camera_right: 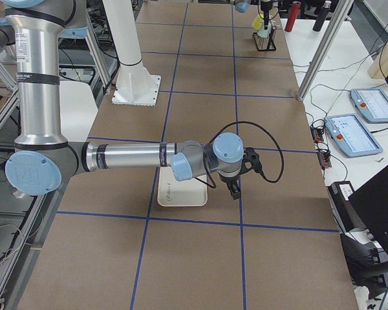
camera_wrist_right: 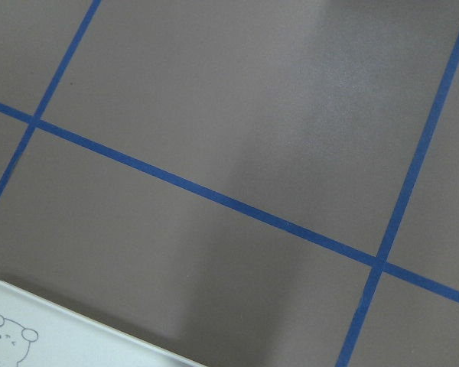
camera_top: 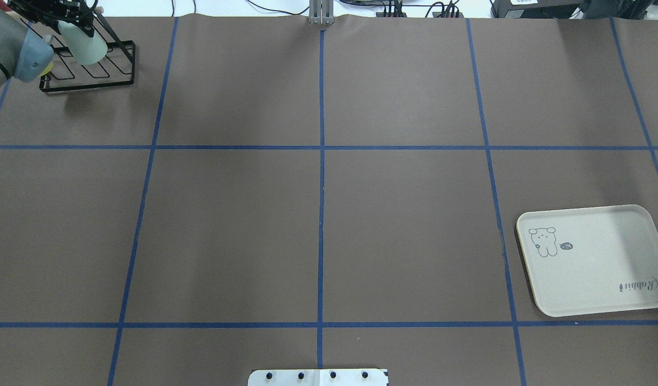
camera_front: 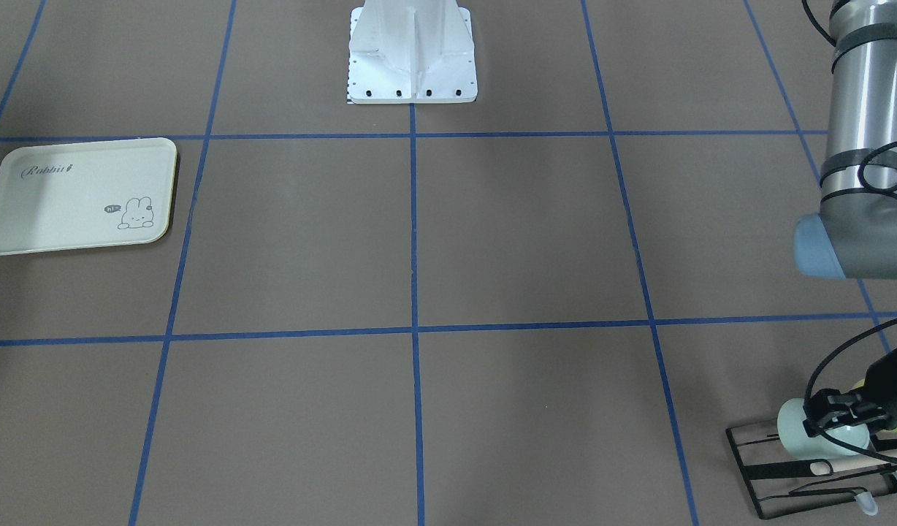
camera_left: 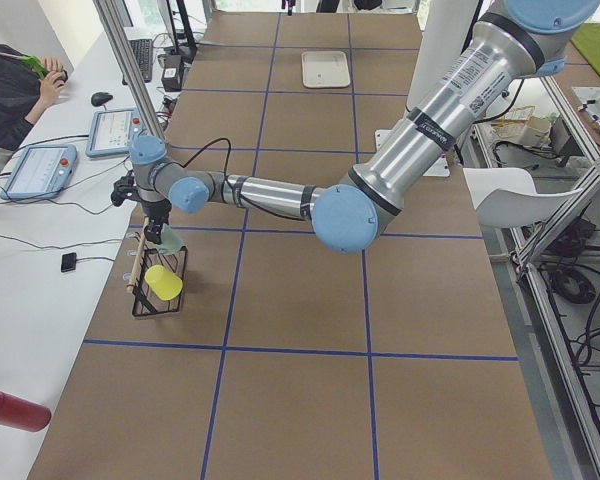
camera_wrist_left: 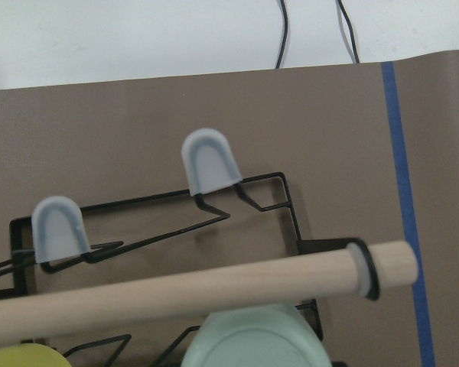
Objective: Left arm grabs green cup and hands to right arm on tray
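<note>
Grasp stage of a cup hand-over, with most of the task not yet done. At the worktop's far left corner, as the robot faces it, we saw the left gripper (camera_front: 837,418) down at the black wire rack (camera_top: 88,86). Its jaws sat on either side of the green cup (camera_front: 793,432) and seemed to us clamped on it, though the fingers partly hid the contact. The green cup lay tilted among the rack's wires, beside a wooden bar, and we judged it not yet lifted clear. A yellow cup (camera_left: 163,282) sat beside it in the same rack. The tray (camera_top: 602,300) lay near the right edge, well apart from the rack. The right gripper (camera_right: 236,188) hung just beside the tray, and we could not tell how its jaws stood. Lifting, crossing the worktop, passing the green cup over and setting it on the tray all remained.
</note>
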You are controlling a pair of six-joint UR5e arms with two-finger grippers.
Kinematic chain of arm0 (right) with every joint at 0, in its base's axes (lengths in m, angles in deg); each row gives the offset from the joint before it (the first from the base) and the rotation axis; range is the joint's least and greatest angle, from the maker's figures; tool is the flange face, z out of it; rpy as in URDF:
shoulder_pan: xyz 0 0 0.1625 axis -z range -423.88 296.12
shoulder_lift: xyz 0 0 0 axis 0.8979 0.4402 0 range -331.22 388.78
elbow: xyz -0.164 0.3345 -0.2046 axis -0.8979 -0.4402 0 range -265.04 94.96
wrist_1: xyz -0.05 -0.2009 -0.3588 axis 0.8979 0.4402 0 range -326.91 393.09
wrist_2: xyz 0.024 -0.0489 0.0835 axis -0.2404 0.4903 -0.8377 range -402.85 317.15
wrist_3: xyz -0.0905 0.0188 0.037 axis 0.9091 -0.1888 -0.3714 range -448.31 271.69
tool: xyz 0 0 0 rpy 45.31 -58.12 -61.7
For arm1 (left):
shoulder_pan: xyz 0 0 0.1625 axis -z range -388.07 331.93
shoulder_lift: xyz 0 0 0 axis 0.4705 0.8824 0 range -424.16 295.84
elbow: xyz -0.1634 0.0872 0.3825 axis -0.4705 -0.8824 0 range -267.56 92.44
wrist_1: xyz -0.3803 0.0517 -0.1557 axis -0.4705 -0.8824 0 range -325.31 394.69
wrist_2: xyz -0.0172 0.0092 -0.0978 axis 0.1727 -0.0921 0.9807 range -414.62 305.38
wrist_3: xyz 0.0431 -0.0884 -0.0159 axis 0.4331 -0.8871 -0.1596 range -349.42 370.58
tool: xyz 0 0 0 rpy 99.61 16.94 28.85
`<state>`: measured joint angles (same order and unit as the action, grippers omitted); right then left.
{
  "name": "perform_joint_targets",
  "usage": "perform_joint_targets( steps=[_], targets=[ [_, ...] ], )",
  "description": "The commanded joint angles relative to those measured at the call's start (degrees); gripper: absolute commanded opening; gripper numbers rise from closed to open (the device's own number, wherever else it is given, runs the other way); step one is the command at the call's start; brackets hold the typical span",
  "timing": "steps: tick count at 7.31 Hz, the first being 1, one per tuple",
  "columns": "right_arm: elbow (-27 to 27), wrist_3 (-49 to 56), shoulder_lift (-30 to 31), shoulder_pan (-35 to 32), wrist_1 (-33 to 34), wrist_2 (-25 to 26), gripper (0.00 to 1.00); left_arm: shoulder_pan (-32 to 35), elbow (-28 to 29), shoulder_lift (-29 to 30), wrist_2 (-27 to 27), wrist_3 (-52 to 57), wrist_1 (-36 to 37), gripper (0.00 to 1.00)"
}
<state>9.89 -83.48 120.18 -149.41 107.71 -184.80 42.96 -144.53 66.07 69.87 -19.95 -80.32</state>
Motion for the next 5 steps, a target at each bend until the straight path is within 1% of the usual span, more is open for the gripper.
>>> perform_joint_targets(
  steps=[1,2,3,5],
  targets=[
    [0.00,0.00,0.00,0.01,0.00,0.00,0.99,0.68,-2.60,-0.33,0.31,0.12,0.65,0.21],
    [-0.09,0.00,0.00,0.01,0.00,0.00,0.99,1.03,-3.58,-0.68,1.18,0.12,0.74,0.21],
    [-0.09,0.00,0.00,-0.07,0.00,0.00,0.99,1.30,-4.72,-1.81,4.32,0.12,0.57,0.21],
    [-0.09,0.00,0.00,-0.07,0.00,0.00,0.99,2.53,-9.54,-4.97,6.63,0.12,0.74,0.21]
  ],
)
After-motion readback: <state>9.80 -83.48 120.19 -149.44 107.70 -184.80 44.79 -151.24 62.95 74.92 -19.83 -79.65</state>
